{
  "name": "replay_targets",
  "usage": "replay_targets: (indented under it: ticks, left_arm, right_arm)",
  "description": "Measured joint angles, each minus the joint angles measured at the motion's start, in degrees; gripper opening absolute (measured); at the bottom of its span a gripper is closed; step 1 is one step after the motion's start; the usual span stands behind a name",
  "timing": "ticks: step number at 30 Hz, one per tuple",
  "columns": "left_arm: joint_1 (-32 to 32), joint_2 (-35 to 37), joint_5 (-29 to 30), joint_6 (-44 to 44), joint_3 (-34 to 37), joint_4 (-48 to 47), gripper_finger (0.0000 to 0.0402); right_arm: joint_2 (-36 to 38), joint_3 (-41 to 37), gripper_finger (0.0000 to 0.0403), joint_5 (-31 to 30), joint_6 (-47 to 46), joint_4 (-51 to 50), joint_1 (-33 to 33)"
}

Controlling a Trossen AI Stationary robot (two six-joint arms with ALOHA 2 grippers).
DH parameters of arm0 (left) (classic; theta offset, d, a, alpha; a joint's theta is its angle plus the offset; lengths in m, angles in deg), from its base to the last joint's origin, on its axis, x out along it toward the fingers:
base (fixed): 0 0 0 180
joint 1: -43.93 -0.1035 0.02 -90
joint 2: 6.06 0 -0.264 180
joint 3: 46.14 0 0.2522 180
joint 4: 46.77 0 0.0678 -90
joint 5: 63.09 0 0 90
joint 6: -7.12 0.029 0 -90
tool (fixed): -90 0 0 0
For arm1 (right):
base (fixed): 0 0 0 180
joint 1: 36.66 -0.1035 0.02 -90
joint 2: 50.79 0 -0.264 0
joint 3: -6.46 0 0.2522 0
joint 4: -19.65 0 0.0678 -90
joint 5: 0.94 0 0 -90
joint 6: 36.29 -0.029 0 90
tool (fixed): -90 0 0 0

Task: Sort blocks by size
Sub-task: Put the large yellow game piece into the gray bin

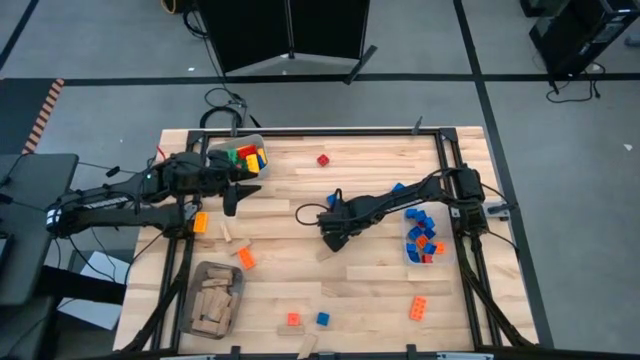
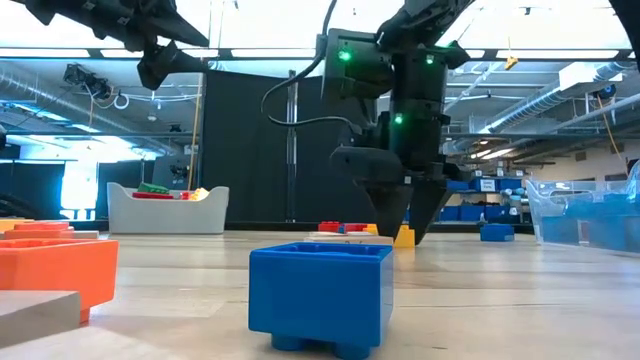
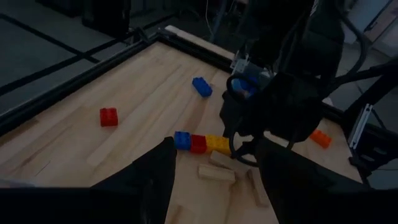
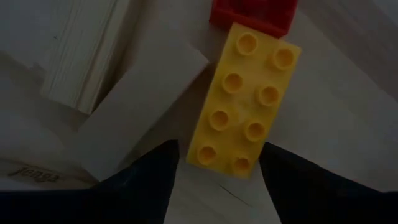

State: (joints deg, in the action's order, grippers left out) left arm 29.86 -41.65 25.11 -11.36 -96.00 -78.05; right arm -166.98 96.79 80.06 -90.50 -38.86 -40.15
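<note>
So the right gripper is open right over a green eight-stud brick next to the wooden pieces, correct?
Not quite: the brick is yellow, not green, as the right wrist view shows. The rest holds: the right gripper is open over it, beside the wooden pieces.

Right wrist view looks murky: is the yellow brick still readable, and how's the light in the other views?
Right wrist view: dim, but the yellow brick shows its eight studs clearly between the right gripper's dark fingers. Left wrist view: dim overall, the arm ahead a dark mass. Low view: bright backlight from the room turns the arms to silhouettes; the near blue block is sharp. High view: evenly lit.
</note>
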Motion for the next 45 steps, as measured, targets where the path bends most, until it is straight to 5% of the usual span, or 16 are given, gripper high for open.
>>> replay_targets:
  ticks: [6, 12, 16, 27, 34, 39, 45]
  left_arm:
    - [0.00, 0.00, 0.02, 0.04, 0.00, 1.99, 0.0229]
    - [0.00, 0.00, 0.02, 0.09, 0.00, 4.28, 0.0229]
    - [0.00, -0.02, 0.02, 0.04, 0.00, 7.14, 0.0229]
    - [-0.09, -3.18, 5.40, -4.68, 0.00, 16.03, 0.0229]
    - [-0.07, -10.33, 6.18, -4.53, -0.02, 24.37, 0.0229]
    - [-0.07, -16.67, 5.57, -10.33, -0.02, 31.33, 0.0229]
    - [-0.07, -23.66, 4.00, -18.86, -0.02, 41.84, 0.0230]
  right_arm:
    - [0.23, -0.02, 0.0228, -0.36, 0.49, -0.01, 1.04]
    - [0.25, 0.02, 0.0157, -0.88, 4.31, 0.00, 1.20]
    - [1.71, -0.23, 0.0157, -4.07, 4.79, -2.76, 0.27]
    - [20.26, -0.19, 0.0156, -17.93, 0.39, -12.83, -5.48]
    - [28.85, -0.11, 0.0156, -23.17, 11.25, -3.10, -8.67]
    - [28.47, -0.09, 0.0156, -26.06, 28.12, 3.87, -8.97]
    - [26.23, -0.09, 0.0166, -35.33, 36.48, 15.75, -6.25]
